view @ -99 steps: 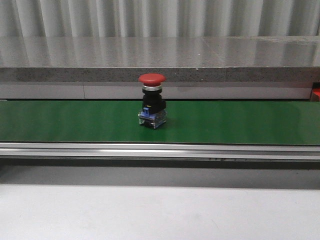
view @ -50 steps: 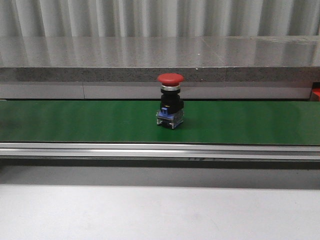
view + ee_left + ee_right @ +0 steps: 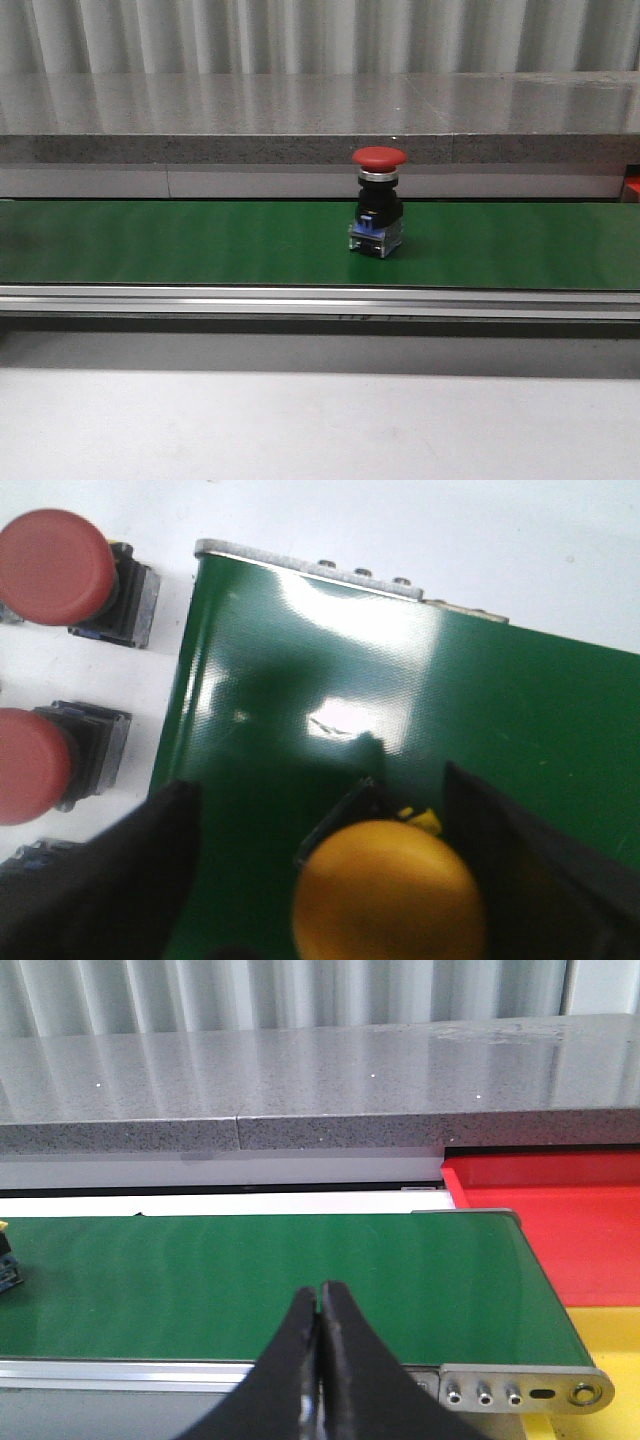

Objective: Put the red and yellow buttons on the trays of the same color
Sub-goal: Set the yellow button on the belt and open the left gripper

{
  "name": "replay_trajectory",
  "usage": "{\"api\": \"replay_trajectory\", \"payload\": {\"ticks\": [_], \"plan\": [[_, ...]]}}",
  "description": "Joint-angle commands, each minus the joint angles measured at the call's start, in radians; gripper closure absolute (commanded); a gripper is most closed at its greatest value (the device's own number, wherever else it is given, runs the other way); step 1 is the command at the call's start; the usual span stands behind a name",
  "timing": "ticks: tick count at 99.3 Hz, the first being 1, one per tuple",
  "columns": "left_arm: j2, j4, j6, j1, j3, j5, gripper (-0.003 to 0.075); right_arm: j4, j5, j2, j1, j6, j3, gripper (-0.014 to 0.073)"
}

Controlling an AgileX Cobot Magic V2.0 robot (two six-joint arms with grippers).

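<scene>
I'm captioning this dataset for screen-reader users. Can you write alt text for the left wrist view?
A yellow button sits on the green belt between the open left gripper's dark fingers. Beyond the belt's edge, two red buttons stand on a white surface.

The right gripper [image 3: 321, 1305] is seen with its two dark fingers pressed together above the green belt [image 3: 270, 1275]. A red tray [image 3: 560, 1225] is set just beyond the belt's end, and a yellow tray [image 3: 610, 1335] is partly seen beside it.
</scene>
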Motion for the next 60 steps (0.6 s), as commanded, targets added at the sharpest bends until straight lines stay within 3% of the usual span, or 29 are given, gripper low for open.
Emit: {"api": "replay_trajectory", "payload": {"ticks": [1, 25, 60], "plan": [[-0.042, -0.01, 0.004, -0.003, -0.054, -0.009, 0.0008, -0.008, -0.084, -0.02, 0.0, -0.006, -0.016, 0.0718], [-0.097, -0.138, 0.116, -0.01, -0.109, 0.02, 0.0077, -0.008, -0.084, -0.02, 0.0, -0.006, -0.016, 0.0718], [-0.357, -0.133, 0.159, -0.062, -0.021, -0.092, 0.0081, -0.008, -0.084, -0.02, 0.0, -0.006, -0.016, 0.0718]]}}
